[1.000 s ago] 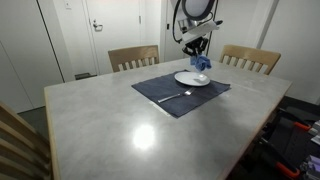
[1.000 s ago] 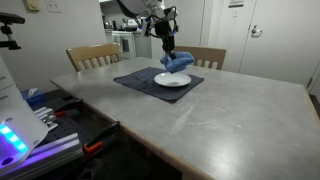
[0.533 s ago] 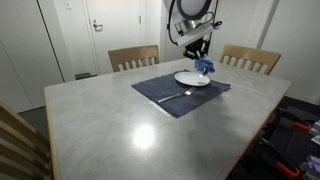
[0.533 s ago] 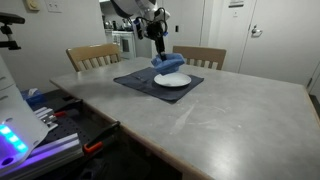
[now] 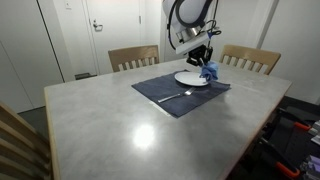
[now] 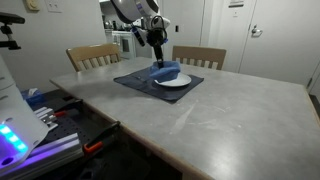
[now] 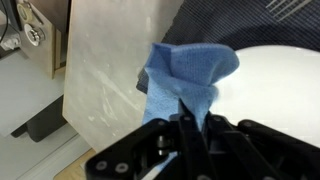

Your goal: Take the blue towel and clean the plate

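The blue towel (image 7: pixel 185 75) hangs bunched from my gripper (image 7: pixel 190 120), whose fingers are shut on its upper fold. The white round plate (image 7: pixel 275 90) lies to the right of the cloth in the wrist view, and the cloth's lower edge overlaps its rim. In both exterior views the gripper (image 5: pixel 203 58) (image 6: pixel 158 52) points down over the plate (image 5: pixel 188 79) (image 6: pixel 178 82). The towel (image 5: pixel 209 71) (image 6: pixel 166 71) rests at the plate's edge. The plate sits on a dark placemat (image 5: pixel 170 90) (image 6: pixel 140 80).
A fork (image 5: pixel 172 97) lies on the placemat in front of the plate. Wooden chairs (image 5: pixel 133 57) (image 5: pixel 250 59) stand behind the grey table (image 5: pixel 120 120). A bench with tools and cables (image 6: pixel 60 125) stands near the table's edge. A chair back (image 5: pixel 15 140) is close by.
My gripper has come down and carried the towel sideways over the plate, from hanging above it to resting at its rim. The grip on the cloth stays the same.
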`<action>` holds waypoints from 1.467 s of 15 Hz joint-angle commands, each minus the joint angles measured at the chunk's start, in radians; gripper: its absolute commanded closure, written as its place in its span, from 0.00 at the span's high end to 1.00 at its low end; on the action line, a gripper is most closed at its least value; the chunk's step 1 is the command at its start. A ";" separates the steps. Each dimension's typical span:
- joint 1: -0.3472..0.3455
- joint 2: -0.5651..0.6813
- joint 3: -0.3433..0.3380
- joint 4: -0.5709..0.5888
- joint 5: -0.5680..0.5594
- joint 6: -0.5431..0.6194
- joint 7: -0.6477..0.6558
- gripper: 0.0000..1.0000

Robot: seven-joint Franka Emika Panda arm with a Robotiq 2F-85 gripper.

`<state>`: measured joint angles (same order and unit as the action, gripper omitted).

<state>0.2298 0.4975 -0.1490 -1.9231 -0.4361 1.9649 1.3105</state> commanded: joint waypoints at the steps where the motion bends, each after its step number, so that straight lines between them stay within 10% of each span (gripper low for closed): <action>1: -0.042 0.054 0.024 0.060 0.031 0.031 0.027 0.02; 22: -0.086 0.139 0.054 0.073 0.264 0.452 -0.150 0.02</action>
<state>0.1630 0.6183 -0.1073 -1.8452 -0.1986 2.3330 1.2146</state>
